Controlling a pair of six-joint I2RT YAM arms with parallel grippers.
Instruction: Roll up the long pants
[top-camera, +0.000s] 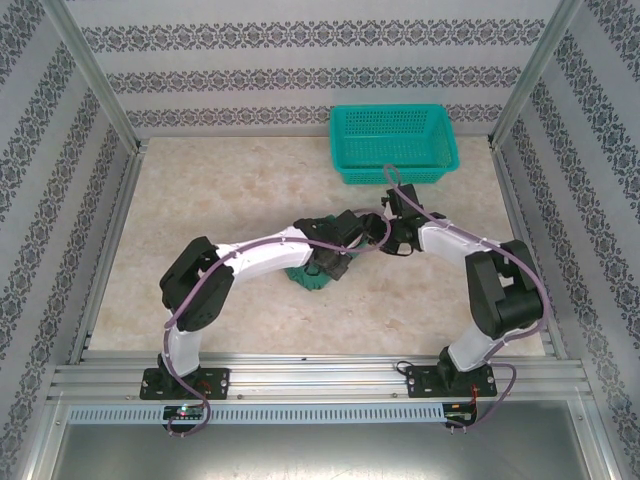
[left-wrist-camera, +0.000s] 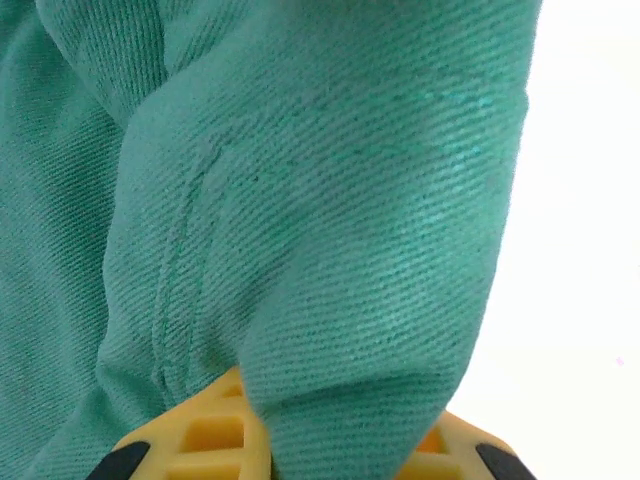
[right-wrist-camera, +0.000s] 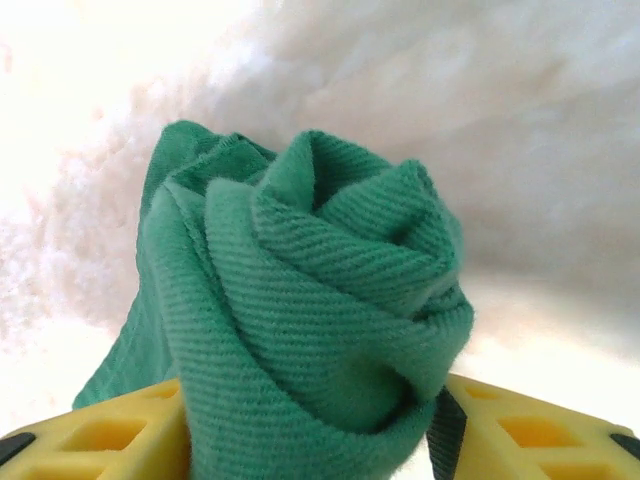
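Left arm (top-camera: 215, 275) reaches from its base at the near edge up and right to the table (top-camera: 200, 200) centre. Left gripper (left-wrist-camera: 345, 450) is down on the cloth, jaws narrow. A fold of green twill runs down between the two yellow fingers (left-wrist-camera: 190, 440) and fills the gap, so it's pinching the long pants. In the left wrist view the cloth covers most of the frame, with a stitched seam running down on the left and blown-out white table at the right edge.

The long pants (top-camera: 306, 277) sit mid-table as a compact dark green bundle, mostly hidden under the left wrist in the top view, with a bit of green poking out on the near side. The right wrist view shows one end of it: layers wound into a tight spiral, the end facing the camera.

Right gripper (right-wrist-camera: 310, 445) comes in from the right, its arm (top-camera: 500, 290) bent at the elbow, and meets the left one at the bundle. Jaws are fairly wide, with the rolled end sitting between the yellow fingers (right-wrist-camera: 100, 440). Cloth lies against the left-side finger and there's a dark sliver by the other. Can't tell whether it's clamped or just straddling.

Teal mesh basket (top-camera: 393, 140) is at the far edge, right of centre, apart from the bundle.
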